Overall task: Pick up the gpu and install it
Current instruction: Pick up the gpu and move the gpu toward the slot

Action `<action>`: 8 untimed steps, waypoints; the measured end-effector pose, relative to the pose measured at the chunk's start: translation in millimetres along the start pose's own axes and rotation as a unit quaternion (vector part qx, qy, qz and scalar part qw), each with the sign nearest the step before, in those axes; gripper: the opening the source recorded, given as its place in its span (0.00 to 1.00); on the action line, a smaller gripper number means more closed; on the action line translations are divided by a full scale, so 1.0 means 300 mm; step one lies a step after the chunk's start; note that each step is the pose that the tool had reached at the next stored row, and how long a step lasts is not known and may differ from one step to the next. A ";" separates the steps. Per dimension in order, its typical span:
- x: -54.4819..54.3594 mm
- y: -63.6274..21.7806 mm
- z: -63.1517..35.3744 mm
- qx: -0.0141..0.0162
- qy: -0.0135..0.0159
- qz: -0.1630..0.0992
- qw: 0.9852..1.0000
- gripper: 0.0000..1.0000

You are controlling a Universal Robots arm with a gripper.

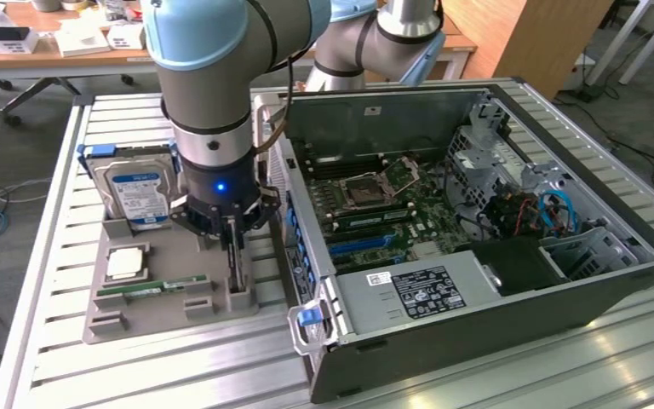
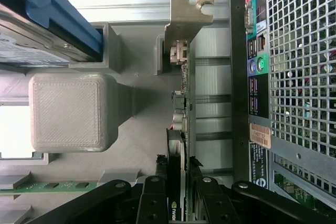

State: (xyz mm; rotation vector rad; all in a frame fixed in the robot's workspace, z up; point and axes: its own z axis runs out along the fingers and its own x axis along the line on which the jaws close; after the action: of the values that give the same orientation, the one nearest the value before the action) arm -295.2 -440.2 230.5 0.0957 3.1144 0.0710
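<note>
1. in the exterior view i am hanging over the three o'clock side of the grey tray [image 1: 157, 319], and my gripper [image 1: 232, 237] is reaching straight down.
2. my jaws are clenching the gpu [image 2: 184, 103]; in the wrist view my black fingers [image 2: 157, 198] are pressing on both of its faces.
3. the gpu is standing on edge in its slot in the tray, and its metal bracket [image 2: 186, 14] is sitting at the end far from my fingers.
4. the computer case [image 1: 497, 307] is lying open at three o'clock from the tray, just beside it.
5. the hard drive [image 1: 136, 192] is standing at eleven o'clock from my gripper.
6. the memory stick [image 1: 151, 290] is lying at eight o'clock from my gripper, with the processor chip [image 1: 126, 262] just above it.
7. the tray and the case are both resting on the slatted metal table [image 1: 475, 383].
</note>
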 end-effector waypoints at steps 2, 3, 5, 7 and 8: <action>0.000 0.000 -0.008 0.000 0.000 0.000 1.000 0.26; 0.000 0.000 -0.012 0.000 0.000 0.000 1.000 0.26; 0.000 0.001 -0.022 0.000 0.000 0.000 1.000 0.26; -0.001 0.002 -0.036 0.000 0.000 0.000 1.000 0.26; -0.001 0.002 -0.044 0.000 0.000 0.000 1.000 0.26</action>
State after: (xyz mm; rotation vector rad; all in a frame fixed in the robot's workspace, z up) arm -295.3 -440.2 243.7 0.0954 3.1148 0.0704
